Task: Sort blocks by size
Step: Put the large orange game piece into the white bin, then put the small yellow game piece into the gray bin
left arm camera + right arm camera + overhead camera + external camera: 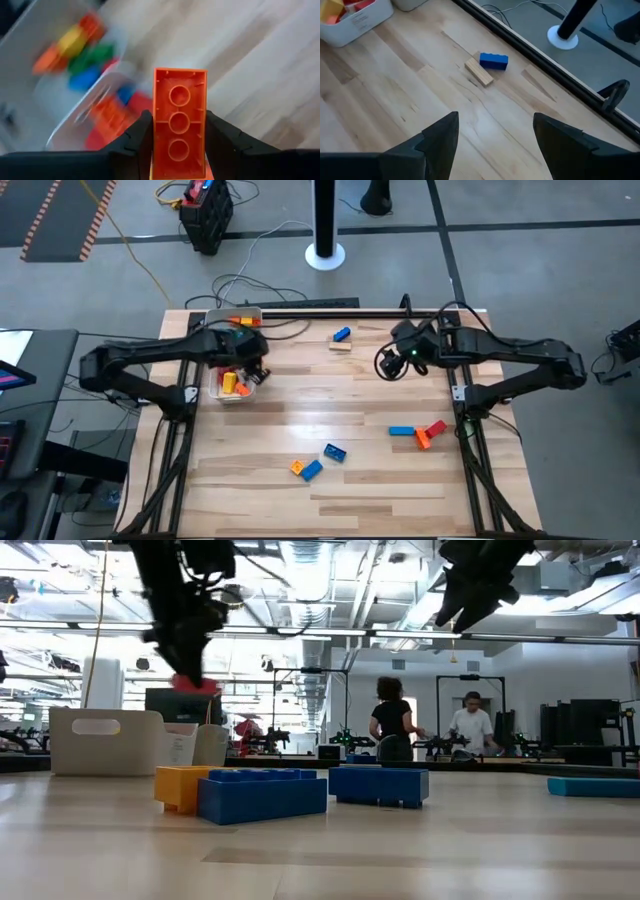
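Eight blocks lie loose on the table: three blue (342,334), two orange (298,468), one red (436,428), one light blue (401,431) and one tan (341,345). Two white trays (222,393) sit at the left. Two people (391,721) stand in the room behind.

centre boards: open | blocks (320,460): near edge | tray (222,394): left

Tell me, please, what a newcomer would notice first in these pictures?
First, the left gripper, shut on a long orange brick, held over the white tray of mixed bricks at the table's left. Then the right gripper, open and empty, to the right of a blue brick beside a tan block.
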{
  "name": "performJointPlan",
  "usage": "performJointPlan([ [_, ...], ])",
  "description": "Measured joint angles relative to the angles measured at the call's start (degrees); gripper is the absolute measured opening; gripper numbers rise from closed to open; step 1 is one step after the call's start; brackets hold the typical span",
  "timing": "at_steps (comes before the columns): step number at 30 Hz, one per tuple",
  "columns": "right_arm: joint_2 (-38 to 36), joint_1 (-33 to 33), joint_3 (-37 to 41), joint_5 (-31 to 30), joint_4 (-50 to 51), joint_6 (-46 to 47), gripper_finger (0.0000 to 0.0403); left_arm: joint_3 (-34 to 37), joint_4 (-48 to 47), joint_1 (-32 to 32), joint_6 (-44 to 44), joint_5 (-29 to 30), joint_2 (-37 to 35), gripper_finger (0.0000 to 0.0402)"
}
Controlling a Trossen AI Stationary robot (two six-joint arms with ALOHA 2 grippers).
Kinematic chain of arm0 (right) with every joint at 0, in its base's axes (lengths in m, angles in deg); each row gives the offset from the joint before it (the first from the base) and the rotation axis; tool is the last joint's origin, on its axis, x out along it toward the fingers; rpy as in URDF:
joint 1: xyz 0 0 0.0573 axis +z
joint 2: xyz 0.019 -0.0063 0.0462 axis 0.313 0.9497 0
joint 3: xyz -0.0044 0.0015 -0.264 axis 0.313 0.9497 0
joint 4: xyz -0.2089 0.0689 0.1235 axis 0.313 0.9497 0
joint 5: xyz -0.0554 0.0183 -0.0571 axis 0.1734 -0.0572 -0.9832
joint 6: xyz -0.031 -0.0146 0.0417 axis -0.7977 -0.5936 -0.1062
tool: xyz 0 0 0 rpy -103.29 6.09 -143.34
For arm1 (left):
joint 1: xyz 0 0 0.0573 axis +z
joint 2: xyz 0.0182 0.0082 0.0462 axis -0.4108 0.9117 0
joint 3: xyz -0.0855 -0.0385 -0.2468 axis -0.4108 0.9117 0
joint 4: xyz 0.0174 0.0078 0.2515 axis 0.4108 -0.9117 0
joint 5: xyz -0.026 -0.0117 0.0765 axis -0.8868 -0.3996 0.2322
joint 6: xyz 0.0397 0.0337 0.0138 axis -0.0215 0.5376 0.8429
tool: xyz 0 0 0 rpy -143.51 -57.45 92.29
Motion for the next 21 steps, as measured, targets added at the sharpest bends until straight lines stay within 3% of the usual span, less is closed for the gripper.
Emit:
performJointPlan([
  [3, 0.5, 0.0, 0.0, 0.0, -0.5, -0.3, 0.0284, 0.0, -9.3, 2.2, -3.8, 0.0, -0.7, 0.0149],
  [7, 1.1, 0.0, 0.0, 0.0, -1.8, -1.2, 0.0284, 0.0, -18.5, 3.2, -4.1, -0.7, -0.7, 0.0215],
  [10, 1.2, 0.0, 0.0, 0.0, -3.3, -2.3, 0.0284, -0.2, -20.0, 3.0, -0.8, -5.4, -1.2, 0.0264],
  [16, 1.3, 0.0, 0.0, 0.2, -3.4, -2.4, 0.0284, -1.1, -8.8, -2.2, 6.6, -18.9, -4.1, 0.0292],
  [21, 1.3, 0.0, 0.0, 0.6, -2.9, -2.4, 0.0284, -0.8, 2.5, -13.9, 13.6, -21.7, -3.2, 0.0285],
])
